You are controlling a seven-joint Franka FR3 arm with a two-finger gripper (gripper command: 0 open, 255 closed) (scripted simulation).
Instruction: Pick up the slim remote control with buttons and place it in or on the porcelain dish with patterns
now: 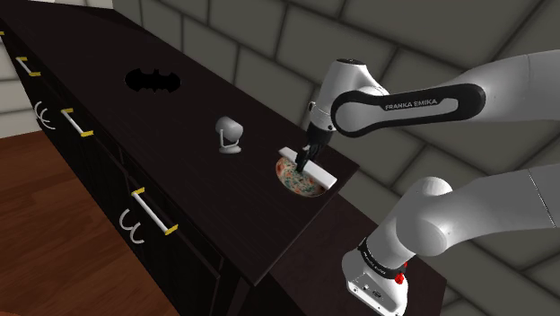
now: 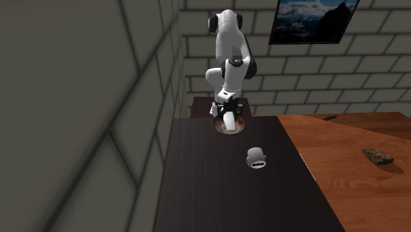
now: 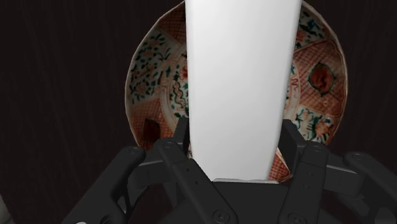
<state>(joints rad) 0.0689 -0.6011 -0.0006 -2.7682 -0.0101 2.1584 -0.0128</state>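
Gripper [image 3: 235, 130]: the two black fingers are pinched on the long edges of the remote, one on each side, with no gap showing at either pad.
Remote [image 3: 242, 83]: a plain white slab with no buttons drawn on the face that shows. It is held flat, its length reaching out across the dish.
Remote's place: in the shoulder view it [image 1: 325, 178] lies over the dish at the counter's near end, both ends passing the rim. I cannot tell whether it hangs just above the rim or touches it.
Dish [image 3: 149, 70]: a shallow bowl with red, green and cream panels, directly below the remote and roughly centred under the hand.
Why held so: a level remote, centred over the bowl, should bridge the rim or settle inside once let go, rather than tip off. This looks like the placing step, with release not yet done.
Counter [image 1: 197, 179]: a dark top over drawers, with the dish near the end closest to the stand.
White ornament [image 1: 231, 135]: on the counter, well apart from the dish and out of the way.
Arm pose: the forearm runs level toward the shoulder view's left, and the wrist bends straight down so the hand [image 1: 308, 154] points at the counter.
Second exterior view: the arm is folded tall, with the hand [image 2: 227, 109] low over the dish [image 2: 217, 126].
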